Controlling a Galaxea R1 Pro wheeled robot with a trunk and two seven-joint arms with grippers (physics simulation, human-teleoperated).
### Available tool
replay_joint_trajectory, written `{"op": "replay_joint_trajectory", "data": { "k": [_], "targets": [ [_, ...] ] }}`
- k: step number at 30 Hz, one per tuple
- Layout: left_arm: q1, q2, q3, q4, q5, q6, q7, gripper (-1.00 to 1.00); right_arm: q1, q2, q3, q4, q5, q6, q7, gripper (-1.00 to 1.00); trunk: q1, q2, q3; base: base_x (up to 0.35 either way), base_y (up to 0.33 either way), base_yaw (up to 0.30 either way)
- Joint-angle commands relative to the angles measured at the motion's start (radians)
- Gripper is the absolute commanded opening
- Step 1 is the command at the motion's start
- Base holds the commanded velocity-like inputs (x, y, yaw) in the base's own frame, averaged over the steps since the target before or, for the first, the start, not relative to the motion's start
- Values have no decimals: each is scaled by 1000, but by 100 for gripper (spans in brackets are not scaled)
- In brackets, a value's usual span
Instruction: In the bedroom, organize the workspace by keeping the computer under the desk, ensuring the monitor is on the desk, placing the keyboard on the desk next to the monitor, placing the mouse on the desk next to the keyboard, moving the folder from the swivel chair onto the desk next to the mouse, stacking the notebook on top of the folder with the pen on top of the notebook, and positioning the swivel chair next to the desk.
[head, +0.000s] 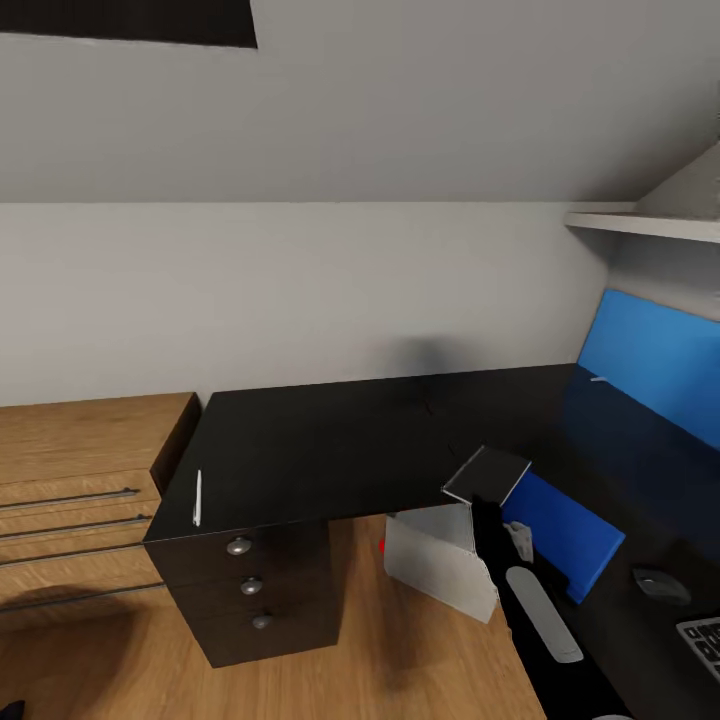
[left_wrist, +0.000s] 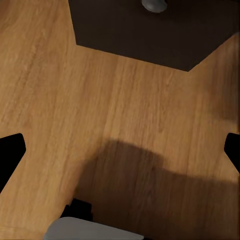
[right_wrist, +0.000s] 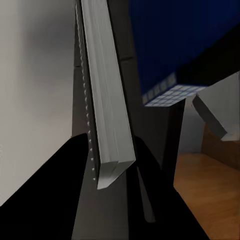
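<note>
right gripper (head: 487, 503) clamped on thin grey notebook with dark cover (head: 487, 474), holding it tilted above glossy black desk (head: 330, 440). bright blue flat folder (head: 565, 533) just beside gripper on desk, dark rounded mouse (head: 660, 584) past it. thin white pen (head: 197, 497) well apart, at far desk edge. light grey tower computer (head: 440, 560) below gripper. left gripper fingers (left_wrist: 11, 152) spread wide over wood floor (left_wrist: 75, 115).
</note>
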Motion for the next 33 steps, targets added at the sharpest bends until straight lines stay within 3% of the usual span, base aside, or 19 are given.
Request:
{"op": "replay_joint_trajectory", "data": {
  "k": [1, 4, 10, 33],
  "targets": [
    [0, -5, -1, 3, 0, 1, 6, 100, 0, 5, 3, 1, -4, -4, -10, -100, 0, -1, -1, 0, 0, 0],
    [0, -21, 0, 20, -11, 1, 7, 100, 0, 11, 2, 3, 4, -7, -8, -100, 0, -1, -1, 0, 0, 0],
    [0, -27, 0, 26, -11, -10, 7, 100, 0, 14, 2, 3, 1, -9, 0, -100, 0, -1, -1, 0, 0, 0],
    [0, -30, 1, 27, -10, -31, 8, 100, 0, 14, 2, 3, 0, -10, 2, -100, 0, -1, -1, 0, 0, -11]
  ]
}}
